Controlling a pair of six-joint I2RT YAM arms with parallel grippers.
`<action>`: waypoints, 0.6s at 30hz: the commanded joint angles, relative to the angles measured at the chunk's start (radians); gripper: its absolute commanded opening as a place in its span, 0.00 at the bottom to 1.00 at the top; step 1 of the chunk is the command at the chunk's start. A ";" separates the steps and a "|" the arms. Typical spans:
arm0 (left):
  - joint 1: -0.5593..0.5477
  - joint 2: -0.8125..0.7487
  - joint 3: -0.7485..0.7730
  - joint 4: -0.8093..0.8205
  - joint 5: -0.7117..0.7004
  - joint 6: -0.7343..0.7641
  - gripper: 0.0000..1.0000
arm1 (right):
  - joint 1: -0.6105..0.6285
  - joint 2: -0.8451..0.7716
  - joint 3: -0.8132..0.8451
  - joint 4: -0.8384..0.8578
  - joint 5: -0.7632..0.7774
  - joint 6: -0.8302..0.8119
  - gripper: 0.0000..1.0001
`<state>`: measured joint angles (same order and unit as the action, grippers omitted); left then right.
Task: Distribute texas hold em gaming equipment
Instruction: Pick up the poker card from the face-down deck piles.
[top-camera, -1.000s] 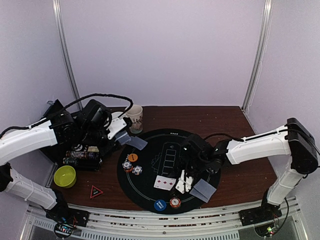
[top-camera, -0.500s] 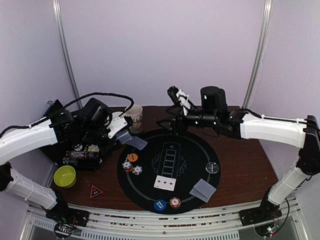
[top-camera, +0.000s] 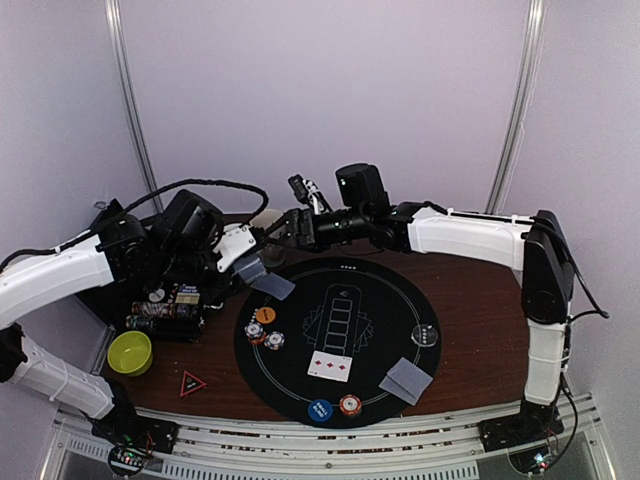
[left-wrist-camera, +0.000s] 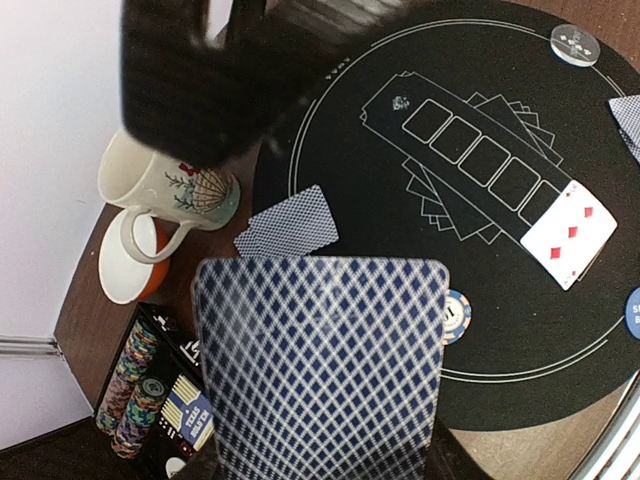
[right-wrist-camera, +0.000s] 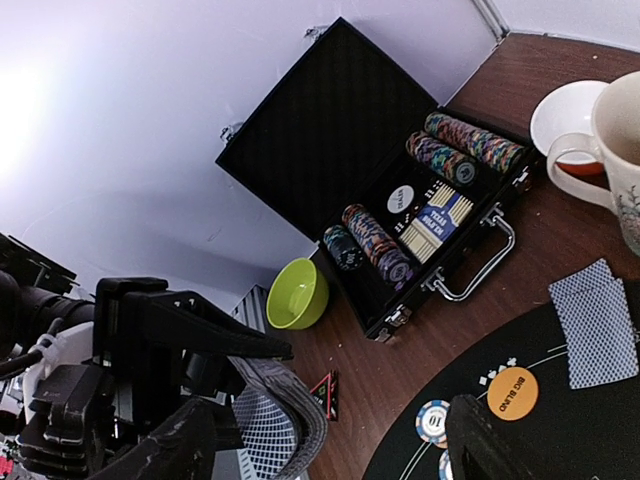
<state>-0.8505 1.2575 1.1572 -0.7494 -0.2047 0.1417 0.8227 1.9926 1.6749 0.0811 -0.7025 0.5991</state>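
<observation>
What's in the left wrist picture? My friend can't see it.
A blue-backed playing card fills the front, very close. Behind it lies a round black mat with a face-up red-pipped card, a face-down card at its edge, and a mug beside it.

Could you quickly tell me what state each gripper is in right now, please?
Left gripper: closed, holding blue-backed playing cards.
Right gripper: open, holding nothing.

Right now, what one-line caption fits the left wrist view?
Blue-backed card held close to the lens over the black mat; face-up diamonds card, face-down card and mug beyond.
</observation>
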 joint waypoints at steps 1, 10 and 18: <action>0.003 0.007 0.033 0.045 0.013 0.015 0.48 | 0.015 0.017 0.044 -0.018 -0.064 0.002 0.81; 0.004 0.007 0.036 0.045 0.006 0.021 0.48 | 0.049 0.133 0.205 -0.217 -0.023 -0.125 0.78; 0.004 0.001 0.033 0.045 0.008 0.021 0.48 | 0.059 0.160 0.230 -0.239 -0.004 -0.185 0.73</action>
<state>-0.8505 1.2644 1.1576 -0.7662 -0.2005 0.1520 0.8745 2.1342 1.8698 -0.1074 -0.7265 0.4660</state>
